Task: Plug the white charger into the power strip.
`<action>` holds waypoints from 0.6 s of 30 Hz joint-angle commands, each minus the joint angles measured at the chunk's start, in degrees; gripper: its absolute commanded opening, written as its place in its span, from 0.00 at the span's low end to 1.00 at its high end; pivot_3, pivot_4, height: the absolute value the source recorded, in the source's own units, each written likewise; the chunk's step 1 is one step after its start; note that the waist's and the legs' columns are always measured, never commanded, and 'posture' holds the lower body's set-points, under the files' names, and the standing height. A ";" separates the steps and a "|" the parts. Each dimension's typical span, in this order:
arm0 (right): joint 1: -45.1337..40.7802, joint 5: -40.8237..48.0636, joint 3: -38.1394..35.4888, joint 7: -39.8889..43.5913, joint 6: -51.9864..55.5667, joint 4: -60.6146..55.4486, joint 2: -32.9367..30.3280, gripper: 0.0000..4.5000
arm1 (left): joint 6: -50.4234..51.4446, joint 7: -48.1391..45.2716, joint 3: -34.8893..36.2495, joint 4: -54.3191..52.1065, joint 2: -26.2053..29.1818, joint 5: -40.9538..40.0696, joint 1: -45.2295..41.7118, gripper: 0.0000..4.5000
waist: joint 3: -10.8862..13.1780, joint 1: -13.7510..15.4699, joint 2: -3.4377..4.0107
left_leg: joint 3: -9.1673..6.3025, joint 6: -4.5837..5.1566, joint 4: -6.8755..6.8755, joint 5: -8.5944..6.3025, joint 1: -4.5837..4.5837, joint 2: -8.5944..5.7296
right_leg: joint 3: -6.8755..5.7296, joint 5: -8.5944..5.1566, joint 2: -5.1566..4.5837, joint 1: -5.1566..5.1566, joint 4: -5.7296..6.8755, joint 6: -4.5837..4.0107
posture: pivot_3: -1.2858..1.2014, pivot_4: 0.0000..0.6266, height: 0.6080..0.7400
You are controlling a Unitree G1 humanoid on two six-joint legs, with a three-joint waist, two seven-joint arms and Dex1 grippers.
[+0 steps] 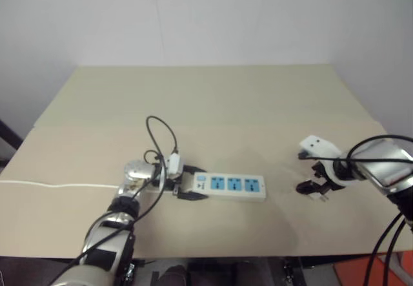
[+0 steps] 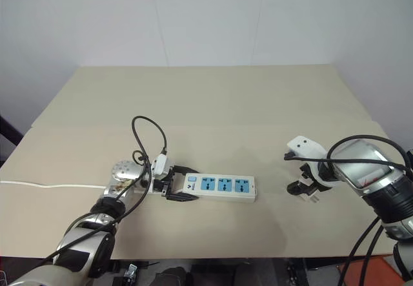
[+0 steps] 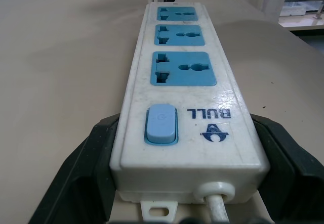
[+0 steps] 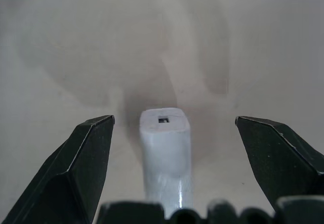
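On the left, my left hand is clamped around the switch end of the long white plastic power strip with three blue sockets, which lies flat on the beige surface with its thin white cord trailing off left. I judge I'm pinning it so it won't slide when the plug goes in. My left wrist camera gives what the head views can't: the blue switch, the printed logo and both fingers hugging the strip's sides. Off to the right, well apart, my right hand points steeply down, fingers spread wide and gripping nothing. Between them, my right wrist camera shows the small white oblong charger, untouched, ready for a pinch.
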 commanded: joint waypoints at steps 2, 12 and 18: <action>-1.91 -1.71 0.33 2.06 -1.86 0.71 0.33 0.91 | 0.46 0.49 -0.82 -1.63 0.17 -1.02 0.66 0.73 | 0.00 -0.09 0.01 | -0.01 0.00 0.00 0.00 0.00 0.00 | 0.00 0.00 0.00 0.00 0.00 0.00 | 0.52 0.24 1.00; -4.38 -5.45 3.58 5.51 -4.09 3.96 2.04 0.25 | 0.86 1.67 -1.55 -2.46 0.51 -1.29 1.28 0.73 | -0.01 -0.29 0.02 | -0.01 0.00 0.09 0.00 0.01 -0.01 | 0.01 0.00 0.00 0.00 0.01 0.00 | 0.52 0.24 1.00; -5.51 -7.73 5.34 7.64 -3.95 2.90 1.17 0.25 | 1.13 2.19 -2.04 -3.40 0.91 -1.10 1.83 0.73 | -0.04 -0.40 0.07 | -0.01 0.00 0.10 0.00 0.02 -0.01 | 0.02 0.00 0.00 -0.01 0.01 0.00 | 0.52 0.24 1.00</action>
